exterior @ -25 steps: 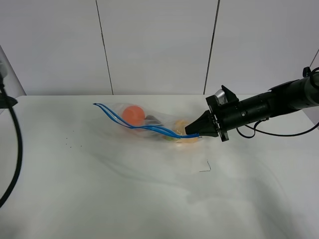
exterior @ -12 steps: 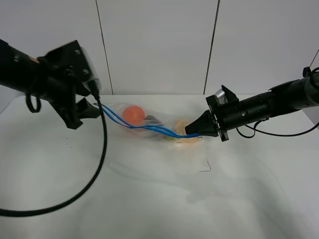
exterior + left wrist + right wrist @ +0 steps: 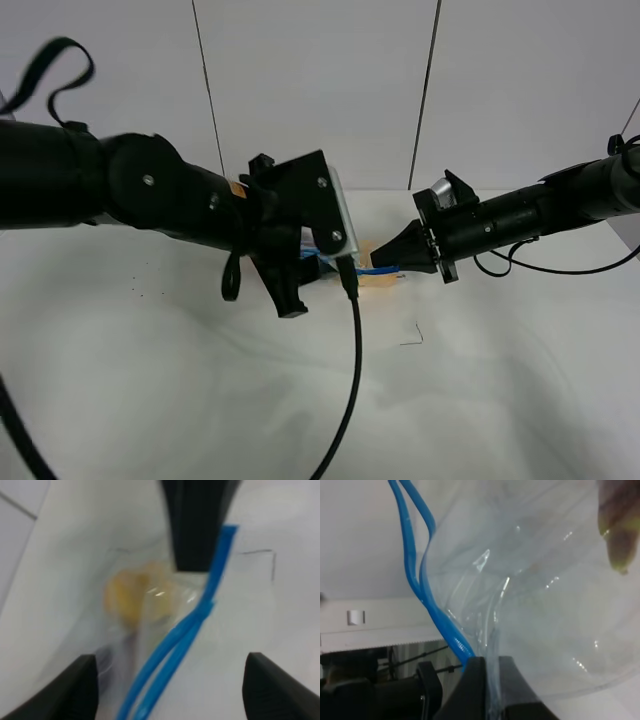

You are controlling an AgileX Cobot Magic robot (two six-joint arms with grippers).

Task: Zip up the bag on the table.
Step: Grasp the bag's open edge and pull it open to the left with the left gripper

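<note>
Where right jaws meet, they clamp the bag (image 3: 545, 605).

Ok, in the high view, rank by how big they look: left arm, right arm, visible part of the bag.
1. left arm, though nearness to the camera may inflate it
2. right arm
3. bag, mostly hidden

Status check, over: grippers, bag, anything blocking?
Right gripper shut on the bag at its zipper end. Left gripper open, lined up on the zipper strip, nothing held. Strip's two tracks apart, unzipped. Left arm hides most of bag from high camera.
</note>
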